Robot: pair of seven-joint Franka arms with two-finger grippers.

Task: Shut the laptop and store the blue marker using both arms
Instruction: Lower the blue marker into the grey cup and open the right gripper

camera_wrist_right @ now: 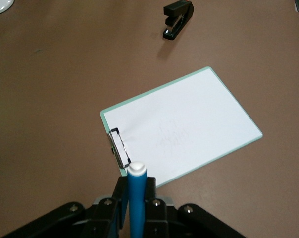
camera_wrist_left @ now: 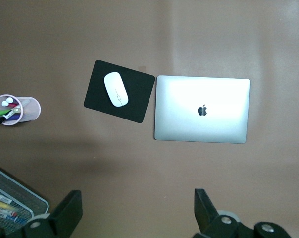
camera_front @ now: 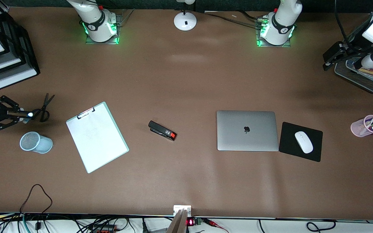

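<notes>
The silver-grey laptop (camera_front: 246, 130) lies flat with its lid down and the apple logo up; it also shows in the left wrist view (camera_wrist_left: 201, 109). My right gripper (camera_front: 20, 115) is shut on the blue marker (camera_front: 29, 114), over the table at the right arm's end, beside the scissors (camera_front: 45, 106). In the right wrist view the blue barrel with its whitish cap (camera_wrist_right: 137, 198) stands between the shut fingers of the right gripper (camera_wrist_right: 135, 187). My left gripper (camera_front: 330, 60) is open and empty, high over the left arm's end of the table, its fingers (camera_wrist_left: 65, 215) wide apart.
A clipboard (camera_front: 97, 136), black stapler (camera_front: 162, 130), a mesh cup (camera_front: 36, 142), a black mousepad (camera_front: 314, 149) with white mouse (camera_front: 303, 141), a pink cup of markers (camera_front: 366, 126), a mesh tray (camera_front: 364, 79), stacked black trays (camera_front: 18, 48) and a lamp base (camera_front: 185, 21).
</notes>
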